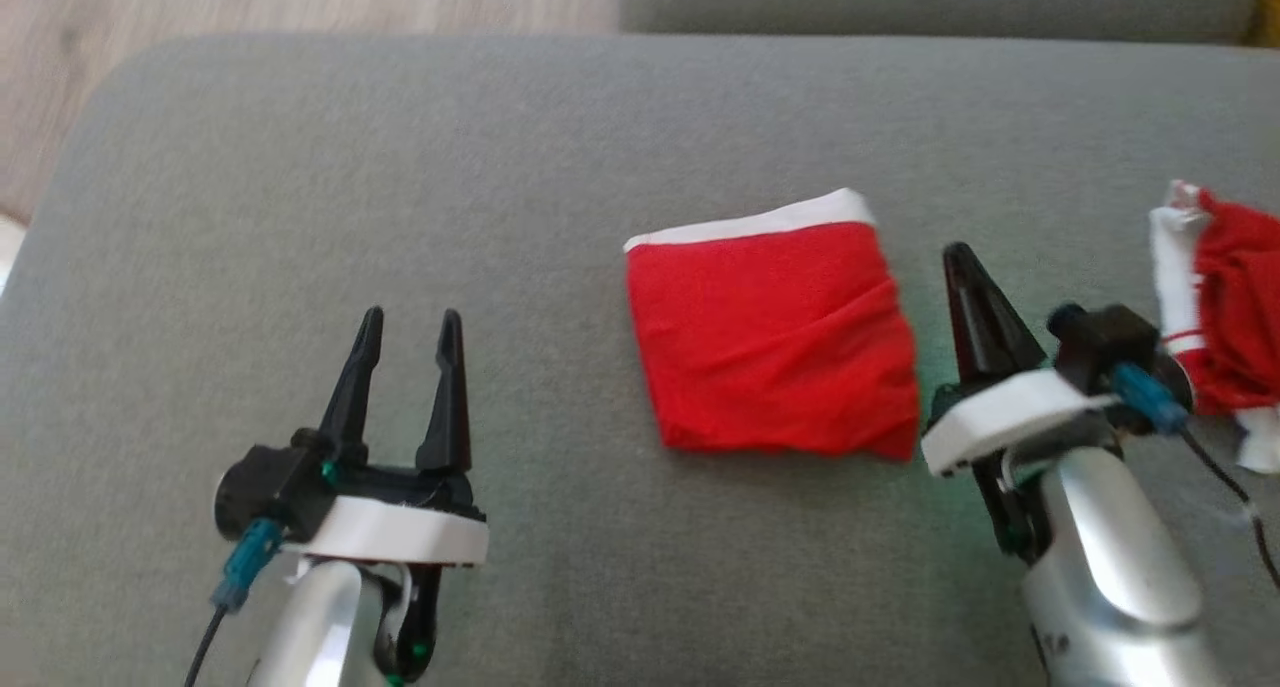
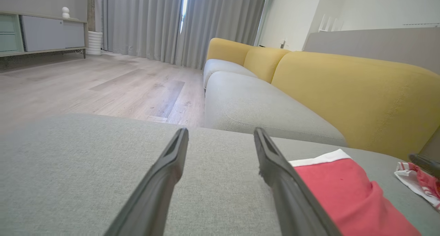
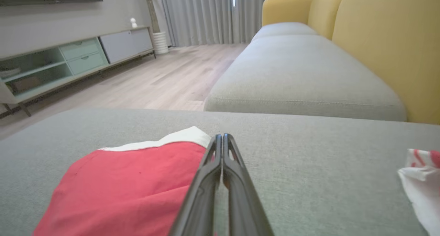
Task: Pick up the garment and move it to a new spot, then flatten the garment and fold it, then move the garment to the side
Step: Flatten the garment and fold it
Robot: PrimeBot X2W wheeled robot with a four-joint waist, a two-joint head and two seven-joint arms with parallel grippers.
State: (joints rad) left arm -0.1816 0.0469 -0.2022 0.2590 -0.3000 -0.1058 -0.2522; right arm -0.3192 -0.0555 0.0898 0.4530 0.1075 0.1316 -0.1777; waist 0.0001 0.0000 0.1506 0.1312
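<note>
Presently, the folded red fabric garment with a white band [image 1: 775, 342] lies flat near the middle of the grey upholstered cushion [image 1: 400, 147]. The right gripper [image 1: 960, 257] stands just beside its right edge, fingers pressed together on nothing. The left gripper [image 1: 412, 317] sits well apart to the left, fingers spread and empty. Risk noted: a sideways shove from closed fingers would likely rumple the fold, or drive the garment left, away from the crumpled red-and-white cloth [image 1: 1215, 307] nearby.

Matt red cloth garment [image 1: 775, 337] on coarse grey woven cushion [image 1: 400, 197].
</note>
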